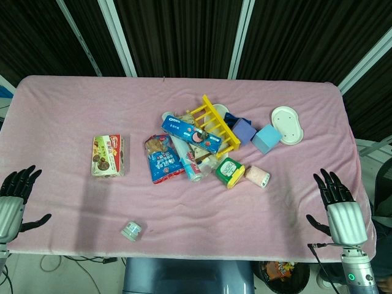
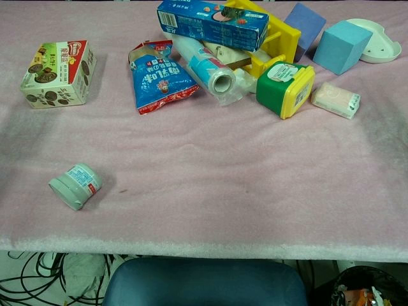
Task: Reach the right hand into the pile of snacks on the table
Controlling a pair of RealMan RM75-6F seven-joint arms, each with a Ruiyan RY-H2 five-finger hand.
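The snack pile sits mid-table: a blue cookie box [image 1: 191, 134] [image 2: 211, 21] lies over a yellow rack [image 1: 214, 122], with a blue snack bag [image 1: 162, 160] [image 2: 157, 80], a clear tube [image 1: 187, 160] [image 2: 206, 68], a green-and-yellow tub [image 1: 229, 171] [image 2: 285, 87] and a pink wrapped packet [image 1: 257, 176] [image 2: 335, 99] around it. My right hand [image 1: 335, 199] hovers at the table's front right corner, fingers spread, holding nothing, well away from the pile. My left hand [image 1: 15, 193] hangs at the front left edge, fingers apart and empty. Neither hand shows in the chest view.
A cookie carton [image 1: 108, 155] [image 2: 57, 73] lies alone at the left. A small pale cup [image 1: 131, 230] [image 2: 76, 185] lies on its side near the front edge. Purple [image 1: 244, 131] and blue [image 1: 266, 138] blocks and a white dish [image 1: 288, 125] stand right of the pile.
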